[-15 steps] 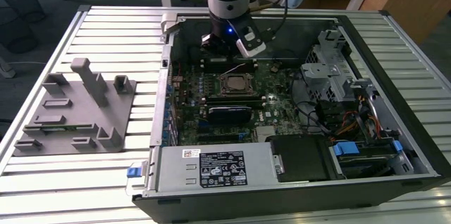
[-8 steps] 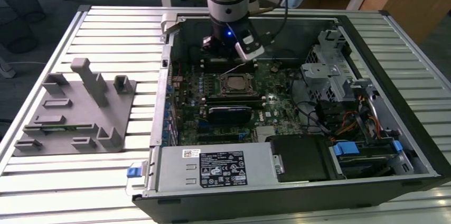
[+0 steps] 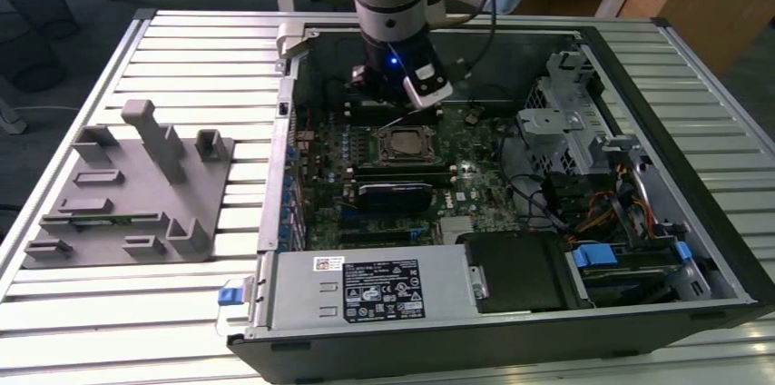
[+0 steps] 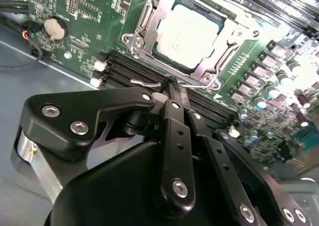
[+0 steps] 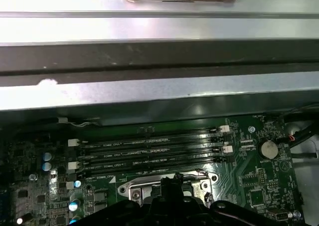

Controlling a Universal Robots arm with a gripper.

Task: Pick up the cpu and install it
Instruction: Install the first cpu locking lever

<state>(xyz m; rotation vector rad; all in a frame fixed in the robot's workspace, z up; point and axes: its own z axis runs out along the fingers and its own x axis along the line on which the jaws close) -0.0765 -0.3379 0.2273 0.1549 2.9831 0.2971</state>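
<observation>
Silvery-white, square cpu lies flat within the socket frame; gripper fingers together, empty, just beside it.

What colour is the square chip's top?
Silvery white; the cpu shows best in the second wrist view.

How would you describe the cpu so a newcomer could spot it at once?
Start at the open computer case; inside lies the green motherboard. Near its middle, close to the gripper, the cpu sits in the metal socket frame. It is the one silvery-white square plate, unlike the long black memory slots beside it.
</observation>
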